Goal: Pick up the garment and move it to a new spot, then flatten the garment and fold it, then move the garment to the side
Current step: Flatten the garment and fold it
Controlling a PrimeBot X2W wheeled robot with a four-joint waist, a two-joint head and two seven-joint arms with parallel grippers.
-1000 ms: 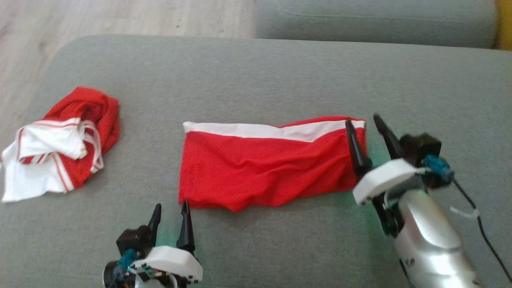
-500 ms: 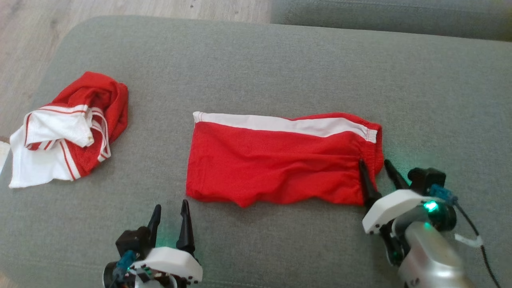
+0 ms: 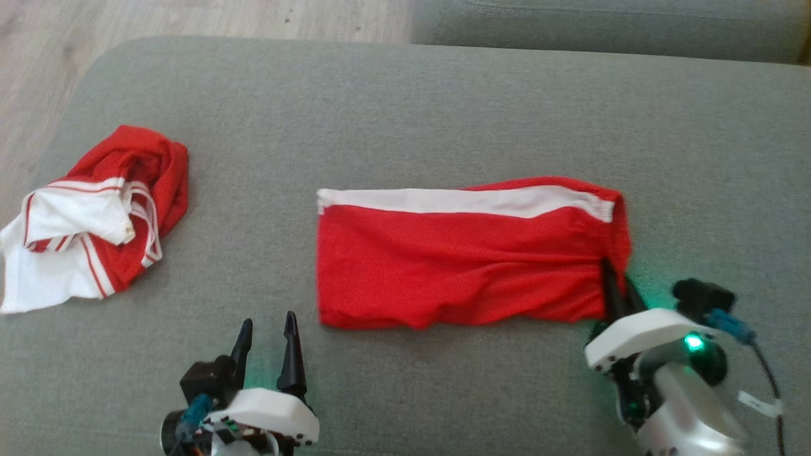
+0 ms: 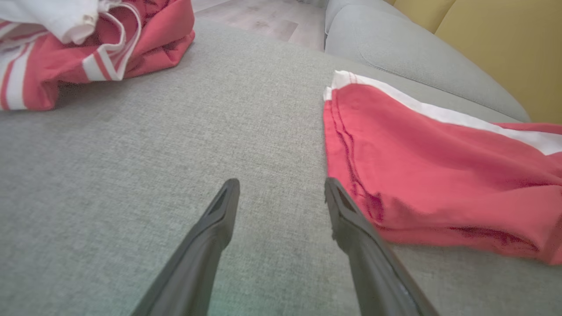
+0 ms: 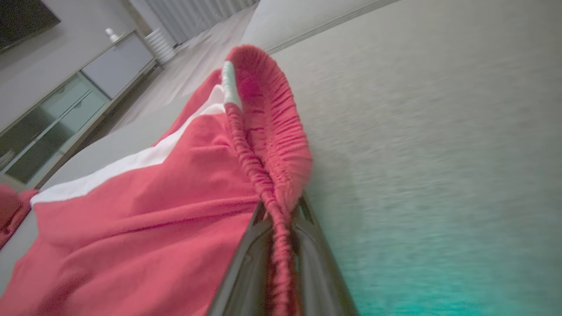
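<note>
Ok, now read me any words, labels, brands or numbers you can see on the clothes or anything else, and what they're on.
No text can be read.
The red shorts and the crumpled red and white garment show only plain stripes, no print or logo.
A small white tag at the lower right of the head view is too small and blurred to read.

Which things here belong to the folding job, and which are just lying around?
Job: red shorts, right gripper shut on their waistband, open left gripper beside them.
Lying about: crumpled red-and-white garment, on the cushion, left side.
</note>
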